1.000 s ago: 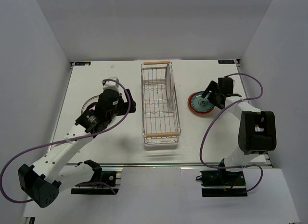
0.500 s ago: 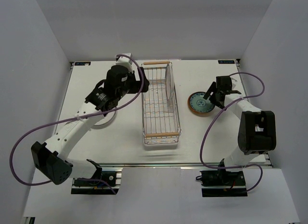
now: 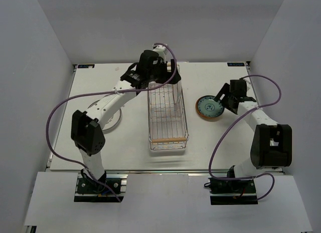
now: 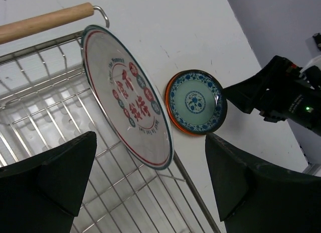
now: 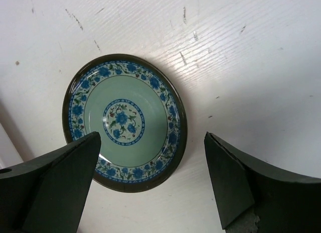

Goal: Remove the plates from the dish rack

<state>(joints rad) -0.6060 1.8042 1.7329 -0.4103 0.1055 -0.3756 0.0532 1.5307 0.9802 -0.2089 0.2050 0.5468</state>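
The left arm [image 3: 115, 95] has swung from beside the long chrome wire dish rack [image 3: 168, 140] to its far end, where the left end effector [image 4: 150, 143] hovers, jaws spread wide, over the last racked plate [image 4: 128, 95], round, white, red-patterned, leaning on edge. It looks stiff, glossy and probably chippable, so pinch its upper rim. The right end effector [image 5: 152, 138] gapes above a round teal plate [image 5: 125, 120] on the scuffed white bench [image 5: 251, 52], between grey walls [image 3: 160, 27].

From high behind the arm bases [image 3: 98, 185], down onto the whole worktop [image 3: 100, 77]. From the left wrist, close over the far end of the dish rack [image 4: 50, 118], toward the teal plate [image 4: 194, 101]. From the right wrist, straight down on that plate, common to all three.
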